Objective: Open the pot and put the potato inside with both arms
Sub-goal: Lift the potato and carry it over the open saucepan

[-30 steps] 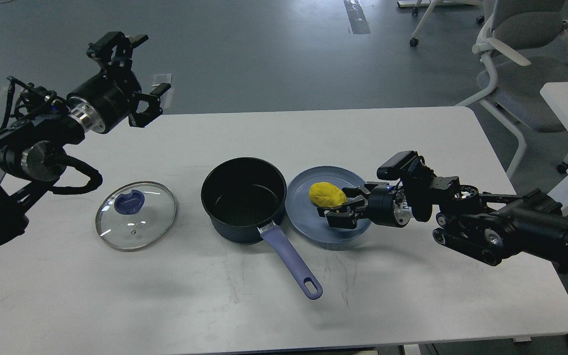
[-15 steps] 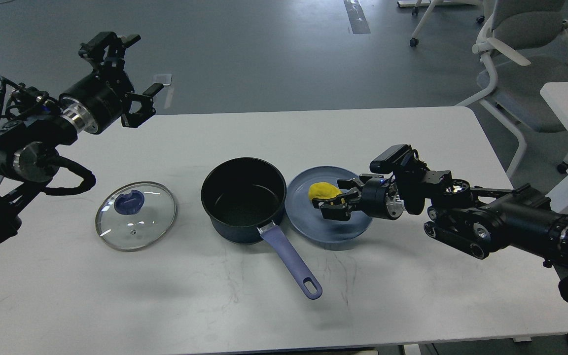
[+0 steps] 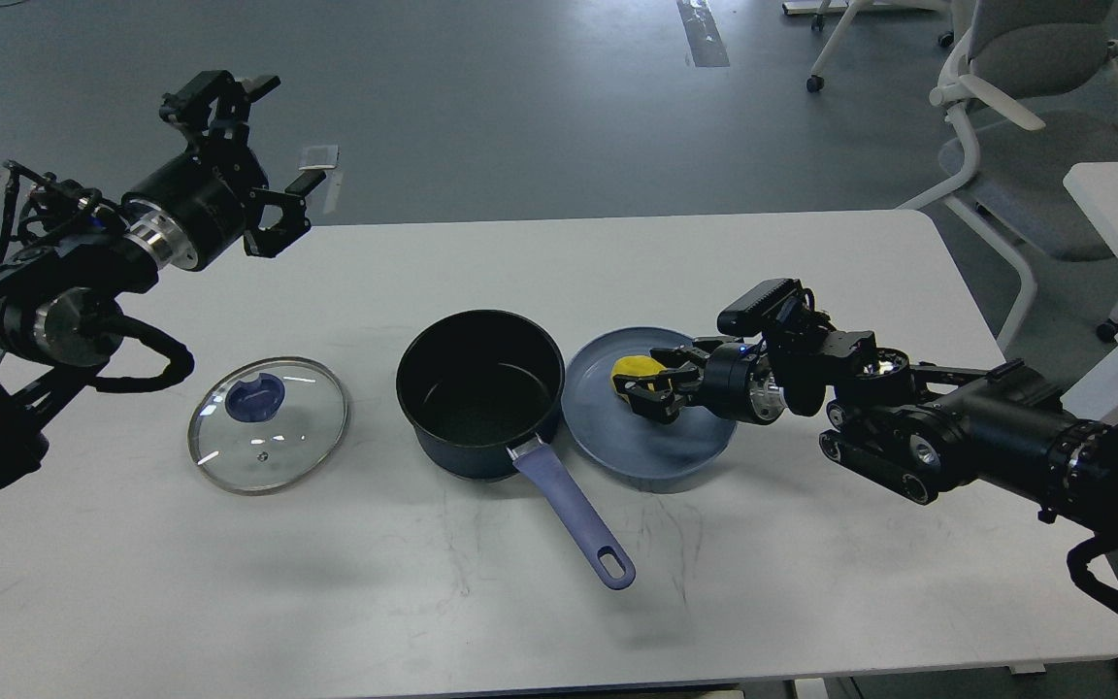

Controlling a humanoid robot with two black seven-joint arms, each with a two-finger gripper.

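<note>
While I reach in from both sides of the white table (image 3: 811, 252), things stand so, left to right:
Left claw (image 3: 263, 146): raised above the table's far left edge, fingers spread wide, holding nothing.
Lid (image 3: 268, 424): glass, blue knob up, lying flat on the table, left of the pot and apart from it.
Pot (image 3: 479, 392): uncovered, dark inside, its purple handle pointing toward me and to the right.
Plate (image 3: 651, 451): blue, just right of the pot.
Potato (image 3: 639, 370): yellow, over the plate's upper middle, between my fingers.
Right claw (image 3: 649, 386): closed around the potato.
</note>
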